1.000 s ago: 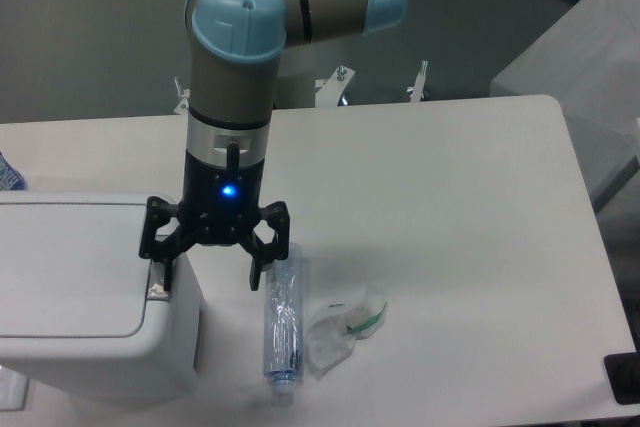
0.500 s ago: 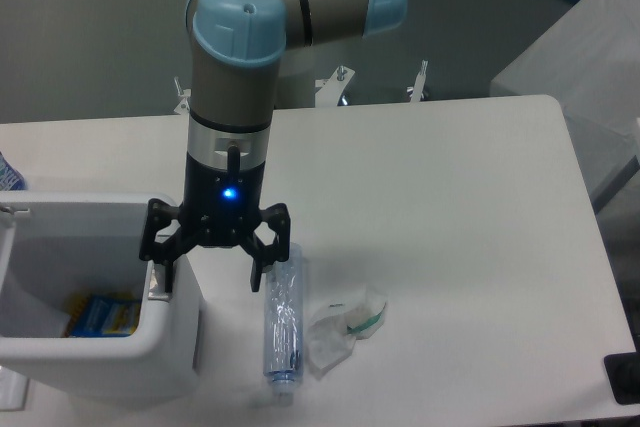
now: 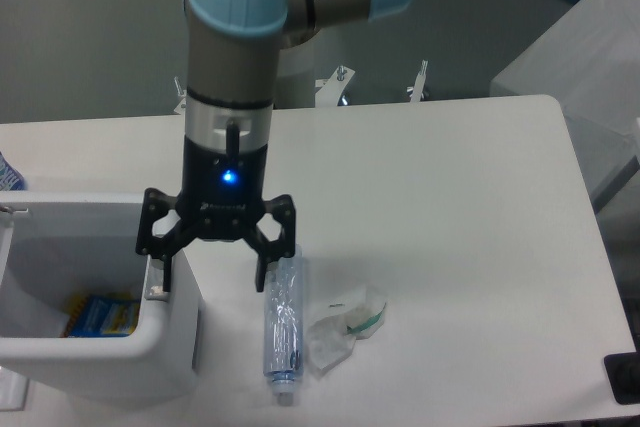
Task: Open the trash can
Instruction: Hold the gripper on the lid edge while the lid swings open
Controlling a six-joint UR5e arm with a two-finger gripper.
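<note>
The white boxy trash can stands at the table's front left with its lid swung open, so its inside shows a blue and yellow packet. The small grey push tab sits on its right rim. My gripper is open and empty, pointing down over the can's right edge, its left finger just above the tab and its right finger beside the can over the table.
A clear plastic bottle lies on the table right of the can, just under my right finger. A crumpled clear wrapper with green print lies next to it. A grey cabinet stands at the far right.
The lid went from closed to open between the first two frames. Since then my gripper has risen slightly, off the push tab.
</note>
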